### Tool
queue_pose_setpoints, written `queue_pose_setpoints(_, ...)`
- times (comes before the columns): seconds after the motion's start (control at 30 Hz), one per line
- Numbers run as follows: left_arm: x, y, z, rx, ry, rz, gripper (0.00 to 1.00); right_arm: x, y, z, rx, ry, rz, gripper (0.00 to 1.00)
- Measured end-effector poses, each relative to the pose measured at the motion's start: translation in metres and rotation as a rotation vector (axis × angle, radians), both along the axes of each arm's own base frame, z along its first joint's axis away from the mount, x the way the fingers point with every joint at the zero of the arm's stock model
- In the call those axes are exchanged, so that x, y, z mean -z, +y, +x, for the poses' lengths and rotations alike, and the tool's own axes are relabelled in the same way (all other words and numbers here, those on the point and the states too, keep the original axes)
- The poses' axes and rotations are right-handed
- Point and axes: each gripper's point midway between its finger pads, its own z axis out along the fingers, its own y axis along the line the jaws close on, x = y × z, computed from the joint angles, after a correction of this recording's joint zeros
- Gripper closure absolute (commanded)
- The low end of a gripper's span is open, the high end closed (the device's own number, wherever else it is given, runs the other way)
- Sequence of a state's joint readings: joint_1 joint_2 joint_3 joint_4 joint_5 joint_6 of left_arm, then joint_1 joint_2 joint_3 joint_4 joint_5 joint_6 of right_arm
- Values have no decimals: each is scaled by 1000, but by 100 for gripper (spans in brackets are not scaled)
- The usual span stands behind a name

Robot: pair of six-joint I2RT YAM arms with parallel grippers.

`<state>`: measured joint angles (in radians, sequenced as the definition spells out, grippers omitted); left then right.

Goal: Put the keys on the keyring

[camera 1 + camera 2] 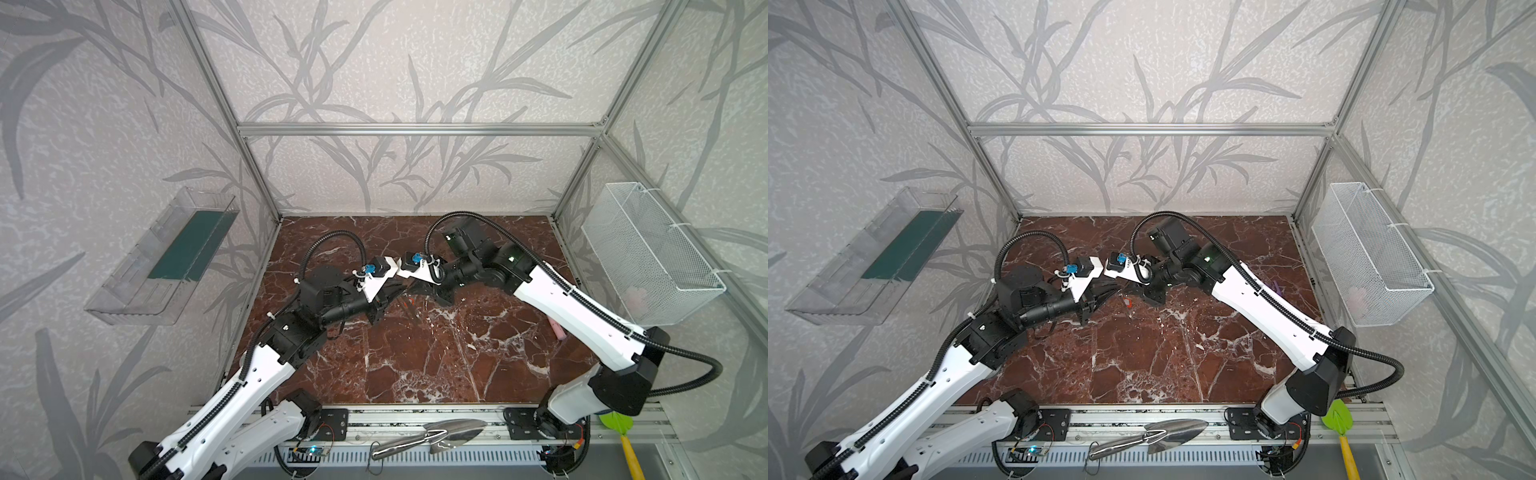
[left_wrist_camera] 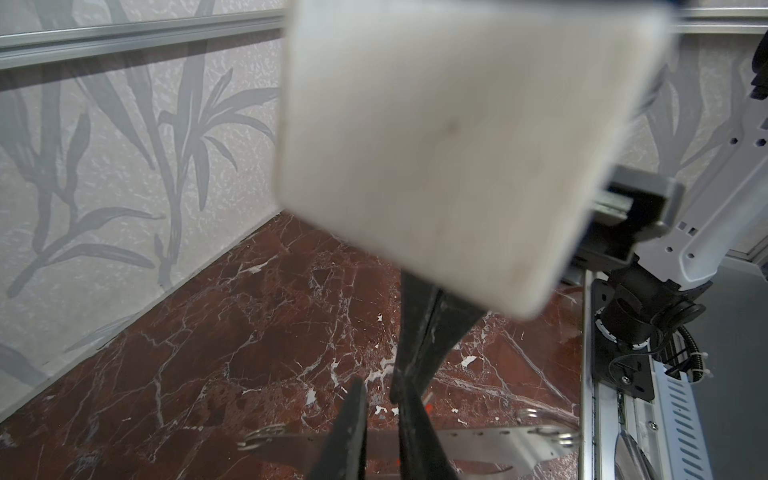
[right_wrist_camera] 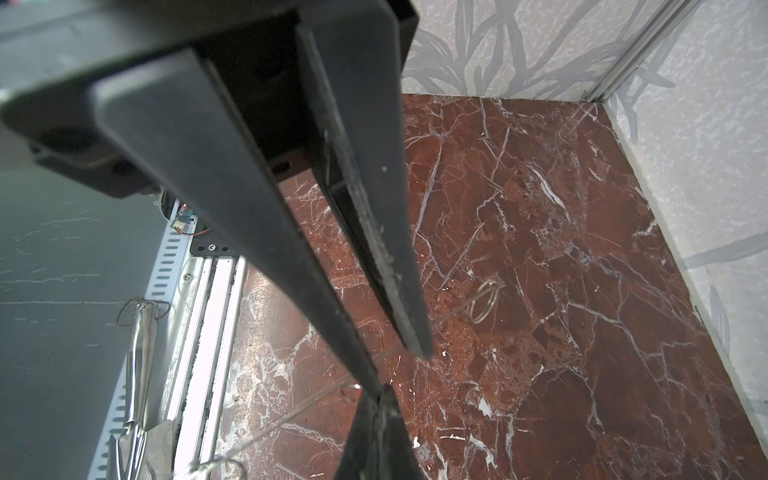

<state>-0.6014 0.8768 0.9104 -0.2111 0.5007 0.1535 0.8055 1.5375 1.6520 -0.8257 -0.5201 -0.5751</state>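
**Grippers meet tip to tip over the keyring**

Both arms reach to the middle of the marble surface (image 1: 415, 365), toward its back edge, probably so one steadies while the other threads. The right gripper (image 3: 399, 370) is fully closed; on what, I cannot tell. The left gripper (image 2: 380, 399) shows a slim gap across the keys (image 2: 490, 440), a grey holed plate; its grip is unclear. The keyring (image 1: 1128, 302) sits just below their tips.

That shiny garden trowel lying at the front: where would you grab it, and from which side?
Probably grip the trowel by its handle, coming straight down from above and closing across it. It lies flat on the front rail, so nothing can slip beneath. The handle is narrow and rounded, while the blade is broad, thin and shiny.
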Motion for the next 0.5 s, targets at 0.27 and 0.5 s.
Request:
queue_pose_setpoints(0.27, 1, -1, -2, 11, 7, 1, 83, 1, -1, 2, 10, -6, -9, 100)
queue_pose_setpoints(0.5, 3, -2, -3, 17, 13, 4, 83, 2, -2, 4, 19, -12, -14, 100)
